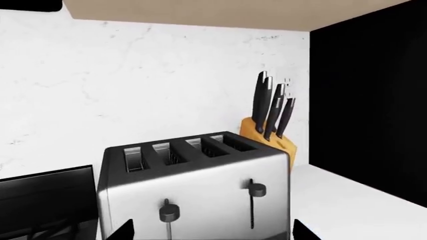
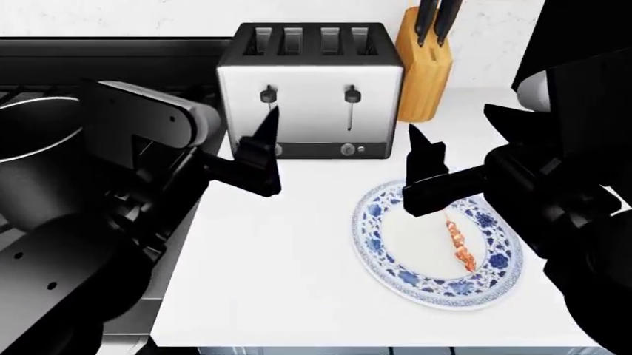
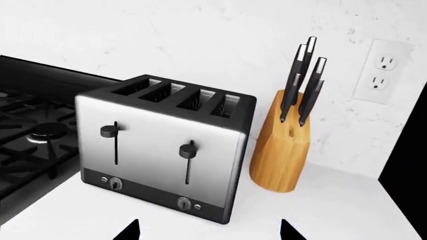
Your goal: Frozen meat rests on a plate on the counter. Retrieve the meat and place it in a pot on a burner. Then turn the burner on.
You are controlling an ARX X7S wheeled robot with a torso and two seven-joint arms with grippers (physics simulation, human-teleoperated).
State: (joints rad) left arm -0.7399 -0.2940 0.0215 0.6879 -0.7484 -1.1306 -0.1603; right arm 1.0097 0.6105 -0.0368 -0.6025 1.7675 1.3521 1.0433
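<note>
The frozen meat, small reddish chunks on a thin skewer, lies on the blue-rimmed white plate on the white counter. My right gripper hangs open over the plate's far left rim, a little beyond the meat and pointing at the toaster. In the right wrist view its gripper holds nothing. My left gripper is open over the counter left of the plate, and in the left wrist view this gripper is empty too. The dark pot stands at far left. One burner shows under black grates.
A steel four-slot toaster stands at the back of the counter, close in front of both grippers. A wooden knife block is to its right, with a wall outlet behind. My right arm's black body fills the right side.
</note>
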